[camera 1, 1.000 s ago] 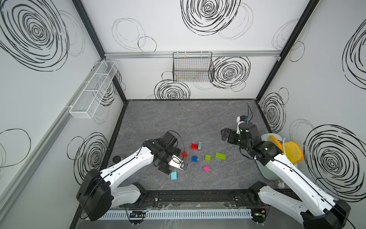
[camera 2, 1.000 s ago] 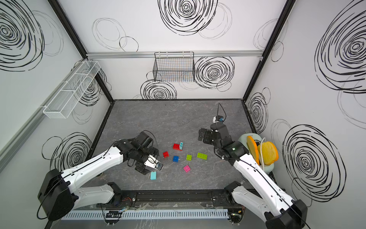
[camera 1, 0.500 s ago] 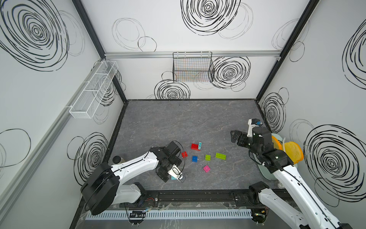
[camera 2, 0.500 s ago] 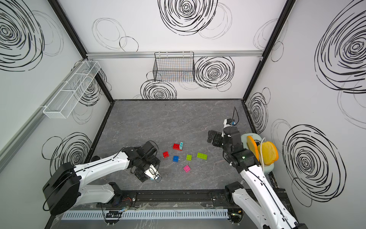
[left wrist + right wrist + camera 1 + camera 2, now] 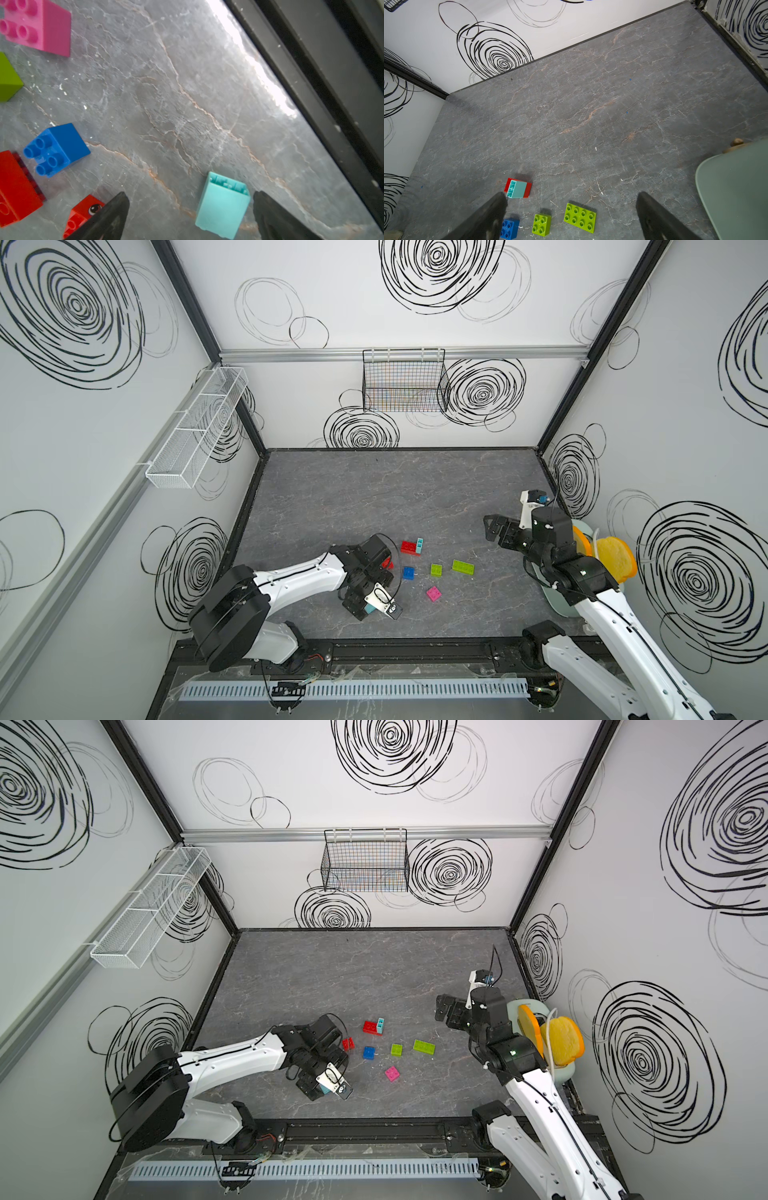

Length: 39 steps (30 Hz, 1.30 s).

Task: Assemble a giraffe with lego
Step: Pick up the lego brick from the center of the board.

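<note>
One light-blue brick (image 5: 223, 204) lies tipped on its side near the tabletop's (image 5: 187, 83) front edge. It sits between the wide-open fingers of the left gripper (image 5: 190, 195) but hugs one of them, so a squeeze could spin it instead of seating it squarely. Just beside the opposite finger sits the red eyed brick (image 5: 83, 209), easily clipped and knocked toward the blue brick (image 5: 56, 149). Farther out, a long red brick (image 5: 408, 547) touches a second light-blue brick (image 5: 420, 545), and the right gripper (image 5: 572, 195) hangs wide, empty, too far to steady anything.
</note>
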Each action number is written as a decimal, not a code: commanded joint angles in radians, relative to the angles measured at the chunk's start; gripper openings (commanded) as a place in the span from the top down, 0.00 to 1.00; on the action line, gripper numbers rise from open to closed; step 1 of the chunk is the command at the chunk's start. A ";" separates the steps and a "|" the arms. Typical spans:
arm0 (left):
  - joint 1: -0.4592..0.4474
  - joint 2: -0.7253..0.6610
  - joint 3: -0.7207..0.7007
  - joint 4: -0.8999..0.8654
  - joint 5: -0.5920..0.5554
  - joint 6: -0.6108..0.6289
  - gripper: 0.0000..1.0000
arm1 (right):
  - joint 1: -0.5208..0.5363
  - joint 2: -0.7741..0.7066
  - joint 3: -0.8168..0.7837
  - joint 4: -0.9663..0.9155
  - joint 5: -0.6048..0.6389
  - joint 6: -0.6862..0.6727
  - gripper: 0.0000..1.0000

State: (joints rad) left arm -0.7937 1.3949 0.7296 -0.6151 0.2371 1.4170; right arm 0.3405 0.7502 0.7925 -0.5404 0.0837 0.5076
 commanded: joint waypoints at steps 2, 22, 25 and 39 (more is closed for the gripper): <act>0.007 -0.003 -0.002 -0.069 -0.043 0.025 0.02 | -0.008 -0.009 -0.023 -0.014 -0.014 -0.009 0.01; 0.037 0.143 0.031 -0.070 -0.107 -0.009 0.41 | -0.020 0.000 -0.041 -0.013 -0.033 -0.015 0.01; 0.040 0.122 0.010 -0.077 -0.108 0.014 0.46 | -0.021 0.000 -0.045 -0.007 -0.034 -0.017 0.01; 0.065 0.040 0.077 -0.096 0.027 -0.063 0.76 | -0.025 0.013 -0.038 0.014 -0.115 0.008 0.00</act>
State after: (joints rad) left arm -0.7399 1.4834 0.7635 -0.6846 0.1841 1.3865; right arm 0.3199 0.7559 0.7525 -0.5438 0.0097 0.5060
